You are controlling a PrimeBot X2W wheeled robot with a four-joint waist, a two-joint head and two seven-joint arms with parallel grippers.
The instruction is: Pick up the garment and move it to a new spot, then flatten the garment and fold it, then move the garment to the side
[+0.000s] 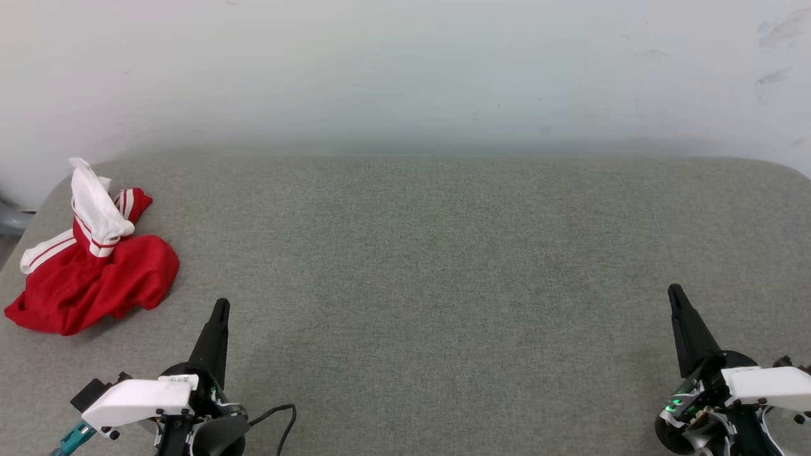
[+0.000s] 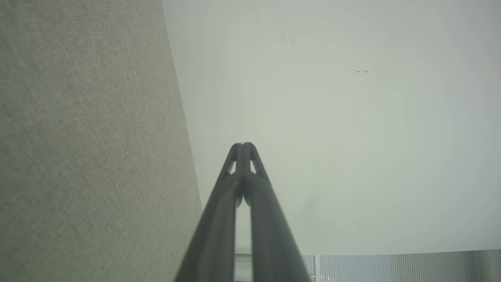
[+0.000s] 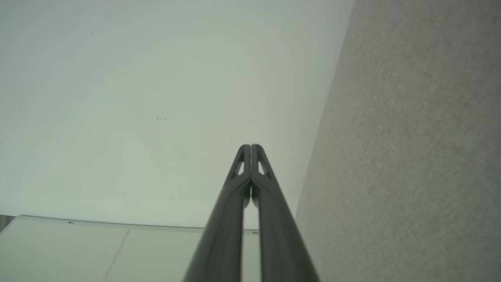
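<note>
Looking like the very start: both grippers parked low, nothing picked up yet. Left gripper [image 1: 221,305] with fingers pressed tight together, tips touching, holding nothing; same deal for the right gripper [image 1: 675,292], clamped on empty air. Backed up by both wrist views, tips meeting with only small slots of light behind them. Probably just a rest pose, fingers pointing away from the robot across the grey fabric-covered table [image 1: 418,253], kept out at either side to leave the middle free for spreading and folding later.

Garment [image 1: 95,278] dumped in a crumpled heap at the far left of the table, close to the rounded back corner, pale wall [image 1: 405,69] behind. Red body bunched underneath, one white sleeve with red-striped trim sticking up on top, another white bit poking out to the left. Too bunched up to tell front from back.

Relative to the hands: ahead of the left gripper and further out to the left, near but clearly apart, not touching. Well apart from the right gripper, nearly the whole table between. Makes the left gripper the obvious pick for the first grab, at a guess: open up, swing out left and forward, pinch a raised fold. Worth watching that left edge too, with the red hem lying right beside it and likely to slide off under a sloppy tug.
</note>
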